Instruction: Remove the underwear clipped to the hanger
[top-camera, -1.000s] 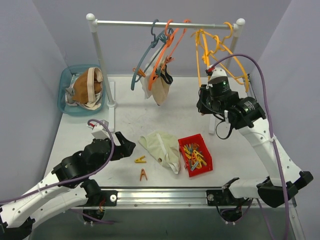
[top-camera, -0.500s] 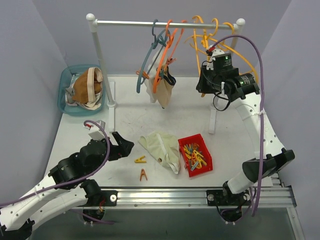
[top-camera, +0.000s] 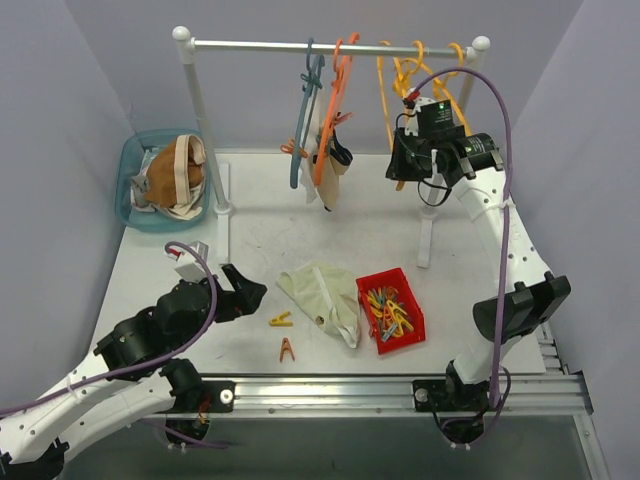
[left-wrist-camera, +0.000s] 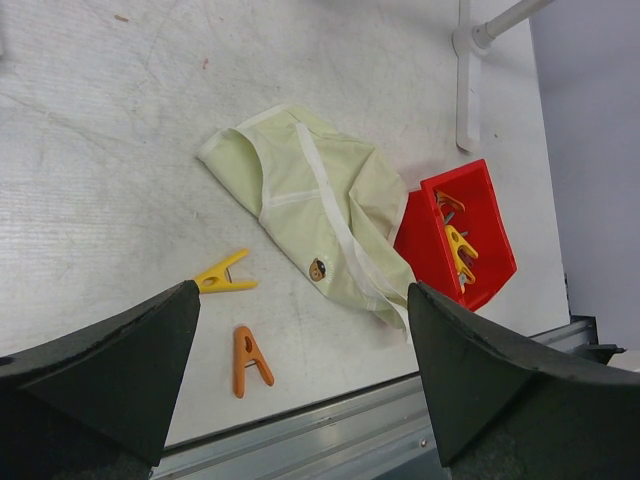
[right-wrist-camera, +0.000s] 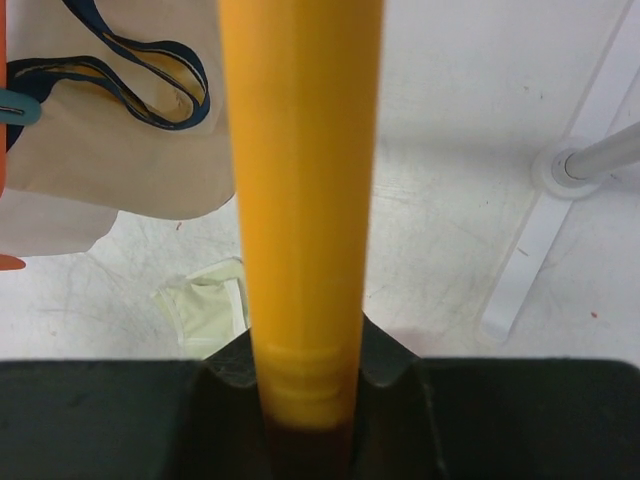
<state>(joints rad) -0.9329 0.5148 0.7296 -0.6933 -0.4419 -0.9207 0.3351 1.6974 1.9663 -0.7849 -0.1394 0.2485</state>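
A cream underwear (top-camera: 325, 172) with dark trim hangs clipped to the orange hanger (top-camera: 338, 90) and the blue hanger (top-camera: 305, 110) on the rail; it also shows as underwear (right-wrist-camera: 120, 150) in the right wrist view. My right gripper (top-camera: 398, 165) is up beside the rail, shut on a yellow hanger (top-camera: 384, 95), whose yellow hanger bar (right-wrist-camera: 300, 200) runs between the pads of my right gripper (right-wrist-camera: 305, 400). A pale underwear (top-camera: 322, 298) lies loose on the table, seen as underwear (left-wrist-camera: 320, 210). My left gripper (top-camera: 245, 290) hangs open just left of it; nothing is between the fingers of the left gripper (left-wrist-camera: 300, 380).
A red bin (top-camera: 392, 310) of clothespins stands right of the loose underwear. A yellow pin (left-wrist-camera: 225, 275) and an orange pin (left-wrist-camera: 248, 358) lie near the front rail. A teal basket (top-camera: 130, 160) with more underwear sits at the back left. The rack's foot (right-wrist-camera: 555, 170) stands nearby.
My right arm has swung back toward the rail with the yellow hanger; the hangers have bunched and turned edge-on. The left arm has barely moved.
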